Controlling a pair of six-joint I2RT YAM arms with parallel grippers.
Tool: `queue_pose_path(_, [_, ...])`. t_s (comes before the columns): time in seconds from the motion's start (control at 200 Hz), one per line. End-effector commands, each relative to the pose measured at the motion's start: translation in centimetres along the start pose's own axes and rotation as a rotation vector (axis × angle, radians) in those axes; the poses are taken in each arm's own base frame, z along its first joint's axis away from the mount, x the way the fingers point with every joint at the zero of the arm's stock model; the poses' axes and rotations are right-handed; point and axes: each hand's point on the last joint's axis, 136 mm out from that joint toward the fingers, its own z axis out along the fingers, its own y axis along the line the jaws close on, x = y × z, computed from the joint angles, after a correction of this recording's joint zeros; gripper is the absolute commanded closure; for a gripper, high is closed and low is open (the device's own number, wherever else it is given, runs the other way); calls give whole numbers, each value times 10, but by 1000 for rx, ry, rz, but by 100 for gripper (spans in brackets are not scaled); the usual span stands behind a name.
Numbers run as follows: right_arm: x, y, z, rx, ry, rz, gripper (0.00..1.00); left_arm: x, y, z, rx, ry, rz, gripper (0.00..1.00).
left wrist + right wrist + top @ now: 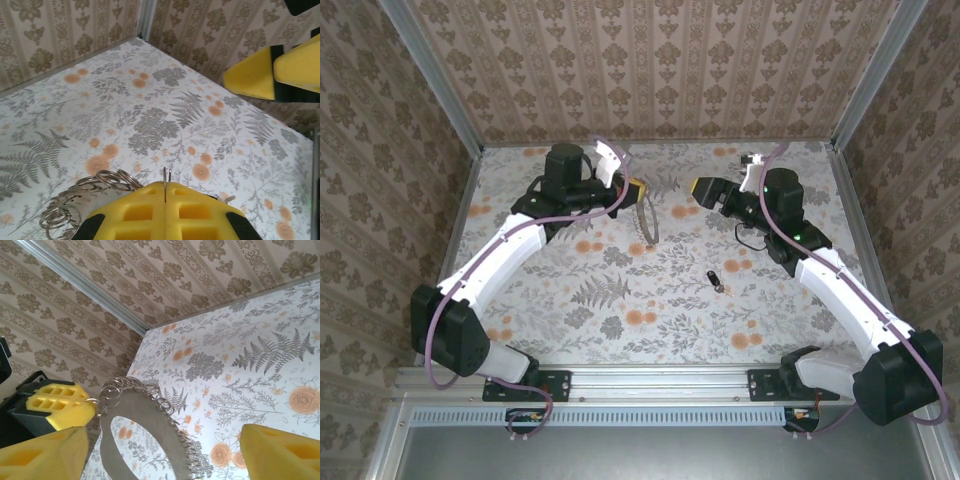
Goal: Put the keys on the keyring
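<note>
Floral-print cloth covers the table (570,300), with damask-patterned walls (650,60) on three sides and a metal rail (660,378) along the near edge.

- **Left gripper:** the left gripper (632,190) sits at upper centre of the overhead view; its yellow fingers (200,215) are pressed fully together on the thin wire of the keyring (646,222); the big loop hangs from that grip, and its cluster of small split rings (82,200) dangles at lower left of the left wrist view.
- **Why it is held so:** raised like this, I judge, the loop is being offered to the other arm; lying flat on the cloth it would be hard to thread.
- **Right gripper:** the right gripper (704,188) faces the loop from just to the right; its jaws are spread wide with nothing between them; its pads (45,455) sit at the bottom corners of its own view, and the loop is framed between them without touching either.
- **Key:** the key (715,280), a small dark oblong with a pale metal end, lies alone on the table below centre, well apart from both grippers; it is not yet on the ring and probably has to be picked up next.
- **Writing:** no brand, label or writing can be read anywhere.
</note>
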Motion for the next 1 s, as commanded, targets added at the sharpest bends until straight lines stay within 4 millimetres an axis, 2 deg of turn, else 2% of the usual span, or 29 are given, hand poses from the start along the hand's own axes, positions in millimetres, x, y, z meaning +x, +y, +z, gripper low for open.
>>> queue_pose_path(0.0, [-3,11,-2,-59,-5,-44,27,-38,-7,-18,-42,-113,80,100])
queue_pose_path(0.16, [-5,29,10,-185,38,-75,39,-53,-20,-20,77,-184,116,100])
queue_pose_path(0.26, [-13,37,10,-249,12,-100,45,-72,-32,-29,163,-276,154,100])
queue_pose_path(0.415, [-32,41,6,-295,-43,-118,50,-103,-49,-43,267,-410,191,100])
queue_pose_path(0.575, [-43,44,6,-319,-61,-112,52,-122,-65,-52,369,-464,184,100])
queue_pose_path(0.765, [-49,51,10,-370,-75,-93,53,-132,-85,-62,463,-489,214,100])
queue_pose_path(0.995, [-49,51,14,-387,-65,-84,54,-133,-100,-66,516,-488,244,100])
